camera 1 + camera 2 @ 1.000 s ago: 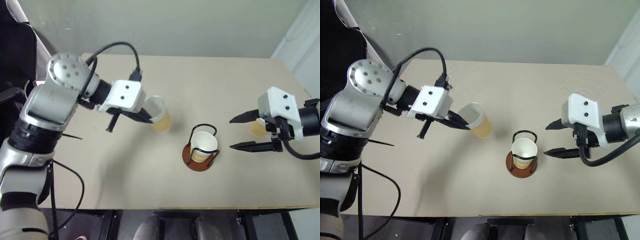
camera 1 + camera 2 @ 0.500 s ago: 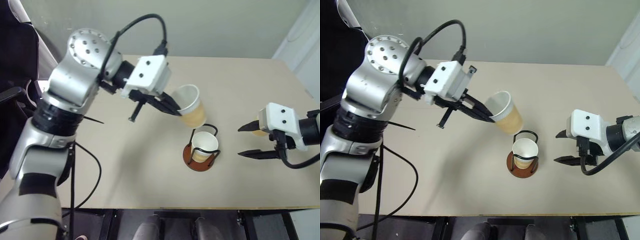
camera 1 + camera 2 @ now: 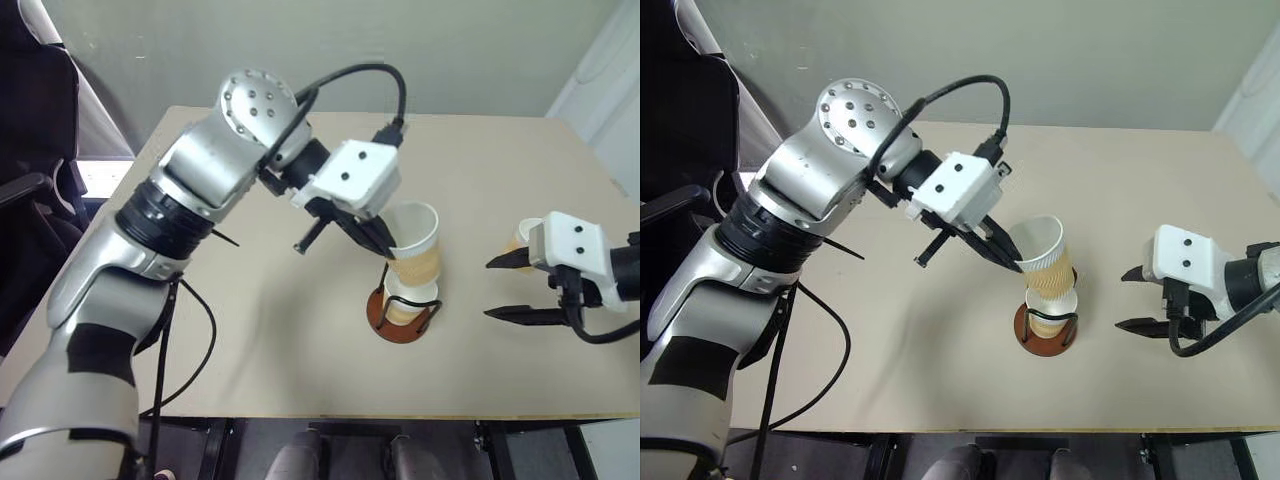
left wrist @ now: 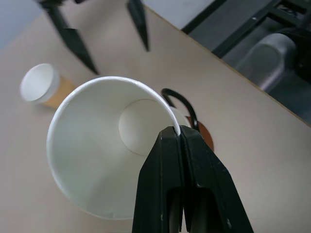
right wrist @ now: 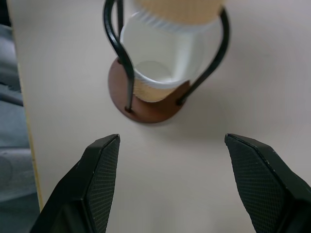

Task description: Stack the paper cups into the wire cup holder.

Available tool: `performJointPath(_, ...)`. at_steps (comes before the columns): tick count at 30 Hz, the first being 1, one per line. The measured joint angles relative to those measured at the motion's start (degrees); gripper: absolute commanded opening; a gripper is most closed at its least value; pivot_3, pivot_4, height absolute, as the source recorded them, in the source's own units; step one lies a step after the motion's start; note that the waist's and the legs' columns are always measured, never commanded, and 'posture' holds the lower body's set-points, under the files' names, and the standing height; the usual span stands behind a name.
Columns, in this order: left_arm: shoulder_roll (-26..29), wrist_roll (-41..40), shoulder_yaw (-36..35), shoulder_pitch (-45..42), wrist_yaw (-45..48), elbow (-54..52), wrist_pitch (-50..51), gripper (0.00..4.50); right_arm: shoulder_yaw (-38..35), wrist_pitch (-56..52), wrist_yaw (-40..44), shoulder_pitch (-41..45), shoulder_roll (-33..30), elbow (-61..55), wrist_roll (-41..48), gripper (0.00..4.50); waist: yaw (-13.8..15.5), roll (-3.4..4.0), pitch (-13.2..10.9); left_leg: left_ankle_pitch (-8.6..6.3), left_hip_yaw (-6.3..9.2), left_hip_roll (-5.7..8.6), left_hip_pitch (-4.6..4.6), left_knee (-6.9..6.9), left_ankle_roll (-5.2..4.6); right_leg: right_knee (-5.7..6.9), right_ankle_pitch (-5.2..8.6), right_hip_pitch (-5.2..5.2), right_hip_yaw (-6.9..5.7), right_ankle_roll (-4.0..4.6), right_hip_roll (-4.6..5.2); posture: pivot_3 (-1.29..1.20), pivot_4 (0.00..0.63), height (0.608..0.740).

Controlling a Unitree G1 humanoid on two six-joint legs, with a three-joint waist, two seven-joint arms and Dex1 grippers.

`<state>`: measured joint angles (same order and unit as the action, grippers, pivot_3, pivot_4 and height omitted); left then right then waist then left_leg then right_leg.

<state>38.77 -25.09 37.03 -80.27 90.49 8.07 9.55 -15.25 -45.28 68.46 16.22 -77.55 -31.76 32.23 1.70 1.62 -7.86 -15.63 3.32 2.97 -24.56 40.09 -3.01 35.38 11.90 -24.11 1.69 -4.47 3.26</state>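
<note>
Third paper cup (image 3: 518,240) half hidden behind right gripper (image 3: 503,288).

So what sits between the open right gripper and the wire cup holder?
Nothing: in the right wrist view, bare table runs from the right gripper to the wire cup holder.

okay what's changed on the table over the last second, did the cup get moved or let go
The left gripper, still shut on the rim of a paper cup, carried it from the table's left side across to just above the wire cup holder; its bottom now sits over the cup already in the holder. It has not been let go. The right gripper stayed open beside the holder, and the third cup stayed on the table.
</note>
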Motion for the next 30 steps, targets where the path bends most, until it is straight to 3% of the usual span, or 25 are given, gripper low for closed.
performJointPath(18,-2.1,-0.3,6.2,-3.0,0.0,6.9,-9.3,0.01,-20.4,-11.4,2.4,-1.4,-2.0,0.0,4.1,3.53,0.2,0.00,0.0,-0.01,0.00,0.00,-0.02,0.00,0.00,-0.02,0.00,0.00,-0.01,0.00,0.00,0.00,0.150,0.740)
performJointPath(30,-4.8,2.6,9.0,-4.3,0.0,11.1,-15.6,0.01,-22.0,-13.9,1.1,-1.9,-2.0,-2.5,5.6,3.53,0.2,0.00,0.0,-0.02,-0.01,0.00,-0.03,0.02,-0.02,0.01,0.01,-0.01,-0.01,-0.01,0.00,0.00,0.150,0.740)
